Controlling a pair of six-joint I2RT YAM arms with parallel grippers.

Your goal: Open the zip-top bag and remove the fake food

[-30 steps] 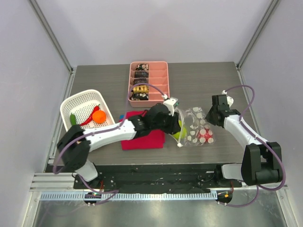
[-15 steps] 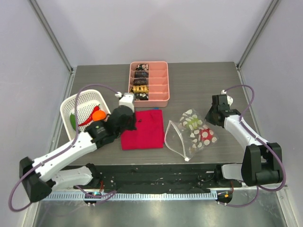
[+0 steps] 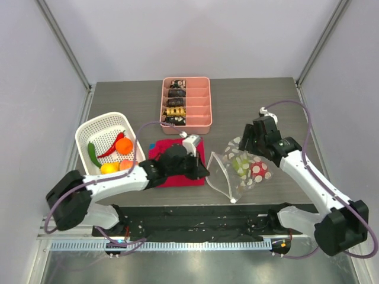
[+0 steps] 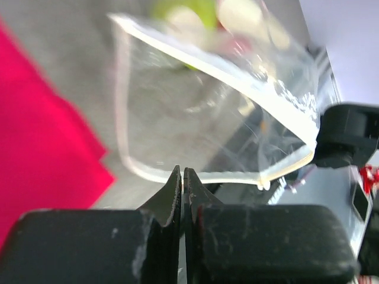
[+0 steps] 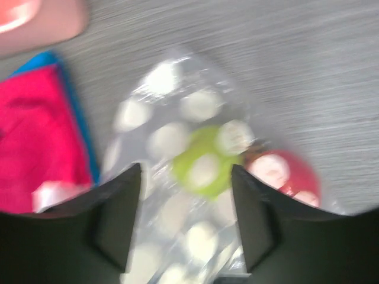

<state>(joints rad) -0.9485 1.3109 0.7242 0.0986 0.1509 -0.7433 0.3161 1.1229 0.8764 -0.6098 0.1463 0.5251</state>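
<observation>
Taking the overhead view as a clock face with the arm bases at 6, the zip-top bag (image 3: pixel 237 180) lies flat on the surface at about 4 o'clock from the centre. Its mouth gapes wide toward 9 o'clock, and a small white piece (image 3: pixel 233 200) sits at the mouth's 6 o'clock corner. Two pieces of the fake food are inside it, a green fruit (image 5: pixel 198 148) and, at its 3 o'clock side, a red fruit (image 5: pixel 284 171), both seen through the dotted plastic. The left fingers (image 4: pixel 182 186) are pressed together with nothing between them. They reach over the red cloth (image 3: pixel 160 151) at 6 to 7 o'clock, and their tips are just at the lower rim of the bag's mouth. Whether they touch the plastic cannot be told. The right fingers (image 3: pixel 244 144) are spread apart and empty. They hang over the bag's 12 o'clock end, and in the right wrist view the green fruit shows in the gap between them. That view is blurred, so contact with the bag cannot be judged. The rest of the fake food is in the white lattice basket (image 3: pixel 105 137) at 9 o'clock. There a red chili (image 3: pixel 109 149) and a green pod (image 3: pixel 93 155) lie side by side, with an orange (image 3: pixel 124 146) at the basket's 3 o'clock side. A yellow fruit (image 3: pixel 109 168) and a peach (image 3: pixel 125 165) lie along its 6 o'clock wall. A pink divided tray (image 3: pixel 199 102) stands at 12 o'clock with dark and gold pieces in its 9 o'clock column of compartments.
</observation>
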